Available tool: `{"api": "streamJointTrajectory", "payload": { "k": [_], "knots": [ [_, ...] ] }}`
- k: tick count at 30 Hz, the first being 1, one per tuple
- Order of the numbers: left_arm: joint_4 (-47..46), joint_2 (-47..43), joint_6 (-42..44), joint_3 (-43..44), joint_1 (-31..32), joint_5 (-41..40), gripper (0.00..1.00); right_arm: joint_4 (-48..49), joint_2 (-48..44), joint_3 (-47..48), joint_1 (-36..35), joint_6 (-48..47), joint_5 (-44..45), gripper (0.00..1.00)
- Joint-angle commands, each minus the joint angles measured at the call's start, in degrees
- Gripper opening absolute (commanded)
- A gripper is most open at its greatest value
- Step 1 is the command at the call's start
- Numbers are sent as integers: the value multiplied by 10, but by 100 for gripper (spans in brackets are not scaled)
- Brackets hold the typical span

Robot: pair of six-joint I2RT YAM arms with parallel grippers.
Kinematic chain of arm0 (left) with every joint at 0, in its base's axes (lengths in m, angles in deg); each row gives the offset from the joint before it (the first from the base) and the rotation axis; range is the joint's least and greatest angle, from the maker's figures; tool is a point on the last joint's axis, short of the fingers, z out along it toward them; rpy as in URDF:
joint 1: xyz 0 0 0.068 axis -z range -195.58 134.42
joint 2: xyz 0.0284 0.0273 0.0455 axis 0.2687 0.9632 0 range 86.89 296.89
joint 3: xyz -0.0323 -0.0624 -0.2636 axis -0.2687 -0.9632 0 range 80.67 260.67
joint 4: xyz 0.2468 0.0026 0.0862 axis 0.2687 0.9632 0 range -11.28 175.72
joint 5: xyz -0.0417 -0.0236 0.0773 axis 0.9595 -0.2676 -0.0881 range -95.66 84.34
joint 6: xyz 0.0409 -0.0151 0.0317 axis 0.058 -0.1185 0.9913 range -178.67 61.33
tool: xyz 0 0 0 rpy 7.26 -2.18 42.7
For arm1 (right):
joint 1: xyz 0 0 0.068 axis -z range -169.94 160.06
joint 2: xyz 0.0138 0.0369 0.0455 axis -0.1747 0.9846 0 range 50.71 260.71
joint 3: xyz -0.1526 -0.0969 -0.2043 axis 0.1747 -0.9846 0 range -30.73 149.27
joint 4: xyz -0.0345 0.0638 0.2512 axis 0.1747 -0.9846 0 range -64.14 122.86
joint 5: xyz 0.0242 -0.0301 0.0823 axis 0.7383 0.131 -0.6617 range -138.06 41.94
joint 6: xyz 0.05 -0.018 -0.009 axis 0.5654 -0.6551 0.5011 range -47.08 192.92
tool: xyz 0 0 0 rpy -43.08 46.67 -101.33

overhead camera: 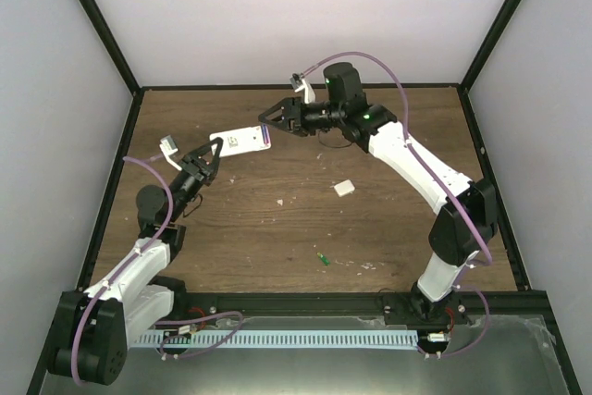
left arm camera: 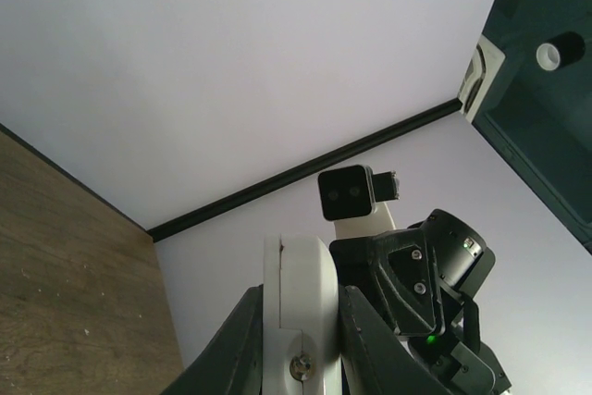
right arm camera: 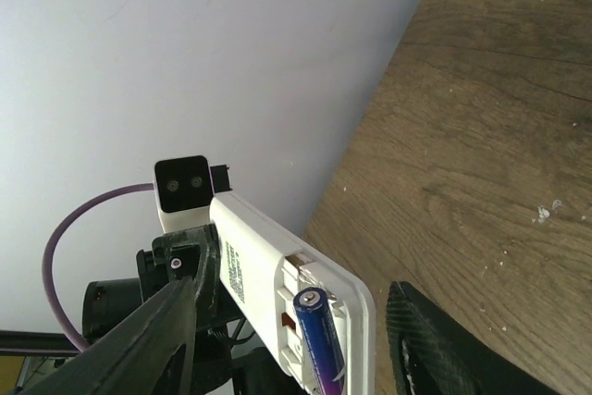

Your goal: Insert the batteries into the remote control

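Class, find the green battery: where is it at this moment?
In the top view, the green battery lies on the table close to its near edge, about mid-width. It is on the robot's side of the small white square piece.

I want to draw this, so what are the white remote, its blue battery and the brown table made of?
The flat white rectangular remote control looks like smooth matte plastic, with moulded ribs in its open compartment. The slim purple-blue battery seems metal under a glossy wrap; its cap shines. The brown table shows wood grain, perhaps laminate.
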Motion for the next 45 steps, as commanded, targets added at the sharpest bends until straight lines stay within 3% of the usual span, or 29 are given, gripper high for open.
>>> {"api": "streamJointTrajectory", "payload": {
  "k": [1,26,45],
  "knots": [
    [-37,-7,-6,-3,-1,-1,0,21,-8,10,5,21,-20,52],
    [-58,-2,-14,1,-1,6,0,53,2,-28,5,51,-51,52],
    [-66,0,-15,-6,-1,3,0,84,-1,-32,4,68,-71,40]
  ]
}}
